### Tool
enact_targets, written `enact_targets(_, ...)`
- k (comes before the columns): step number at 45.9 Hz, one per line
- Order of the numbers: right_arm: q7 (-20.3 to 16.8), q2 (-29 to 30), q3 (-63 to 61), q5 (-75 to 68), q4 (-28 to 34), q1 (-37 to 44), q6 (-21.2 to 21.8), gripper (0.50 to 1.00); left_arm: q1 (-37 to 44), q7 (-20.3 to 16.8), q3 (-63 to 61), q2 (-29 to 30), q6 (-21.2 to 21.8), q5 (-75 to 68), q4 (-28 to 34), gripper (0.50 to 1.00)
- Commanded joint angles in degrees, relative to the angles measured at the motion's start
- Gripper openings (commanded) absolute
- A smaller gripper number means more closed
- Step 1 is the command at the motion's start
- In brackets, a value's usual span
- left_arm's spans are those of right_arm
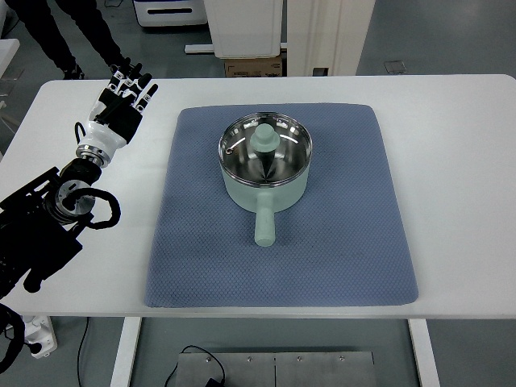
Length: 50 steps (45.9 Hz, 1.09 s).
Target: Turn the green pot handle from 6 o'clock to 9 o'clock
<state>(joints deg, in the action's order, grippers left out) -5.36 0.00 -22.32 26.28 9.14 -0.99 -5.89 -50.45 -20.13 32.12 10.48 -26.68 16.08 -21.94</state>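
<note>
My left hand (122, 98), black and white, hovers over the white table (451, 145) in the upper left of the frame, fingers loosely spread and holding nothing. To its right and lower, at centre on the blue quilted mat (339, 242), sits the pale green pot (265, 165); its stubby green handle (264, 222) points straight down the frame. My right hand is out of view, so I judge the left to be the one for the reach.

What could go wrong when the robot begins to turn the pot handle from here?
1. The lid sits loose on the green pot; a quick turn may shift it.
2. The blue mat could bunch or slide under the pot.
3. The left hand rests far away, so it might knock the pot body before reaching the handle.
</note>
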Motion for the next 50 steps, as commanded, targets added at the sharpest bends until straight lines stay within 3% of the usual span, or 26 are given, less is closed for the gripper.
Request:
enact_targets(1,0.00,0.00,0.00,0.00,0.00,0.03,0.00,1.000,0.00,0.01,0.05,0.07,0.14,0.00,0.05,1.000)
enact_targets(37,0.00,0.00,0.00,0.00,0.00,0.03,0.00,1.000,-1.31,-0.87,0.23,2.00,-0.39,-3.43,-0.74,1.000)
enact_targets(50,0.00,0.00,0.00,0.00,-0.09,0.03,0.00,1.000,-2.11,-4.74,0.49,8.41,0.40,-7.29,-16.02,1.000)
